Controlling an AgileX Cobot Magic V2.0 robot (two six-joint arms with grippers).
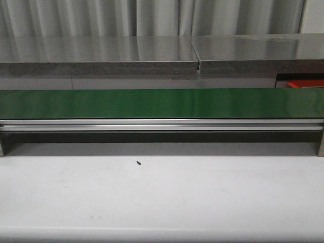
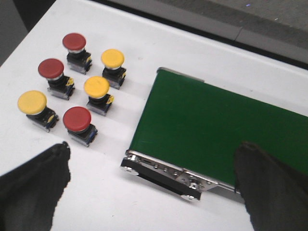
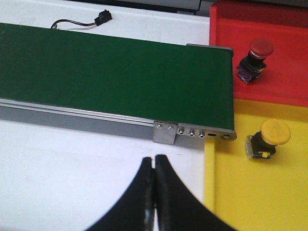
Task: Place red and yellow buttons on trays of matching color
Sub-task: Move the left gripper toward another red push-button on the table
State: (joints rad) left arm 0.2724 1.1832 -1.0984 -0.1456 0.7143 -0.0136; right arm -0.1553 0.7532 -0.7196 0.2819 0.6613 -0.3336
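In the left wrist view, three red buttons [image 2: 77, 118] and three yellow buttons [image 2: 96, 86] stand grouped on the white table beside the belt's end. My left gripper [image 2: 153, 154] is open above the table next to them and holds nothing. In the right wrist view, one red button [image 3: 260, 48] lies in the red tray [image 3: 288, 82]. One yellow button [image 3: 275, 132] lies in the yellow tray [image 3: 250, 202]. My right gripper [image 3: 154, 161] is shut and empty over the white table, in front of the belt's other end. Only a sliver of the red tray [image 1: 305, 83] shows in the front view, with no gripper.
A long dark green conveyor belt [image 1: 162, 103] on a metal frame crosses the table. Both trays sit against its end [image 3: 211, 134]. A black connector with a cable [image 3: 102, 17] lies behind the belt. A tiny black speck [image 1: 138, 162] lies on the table in front.
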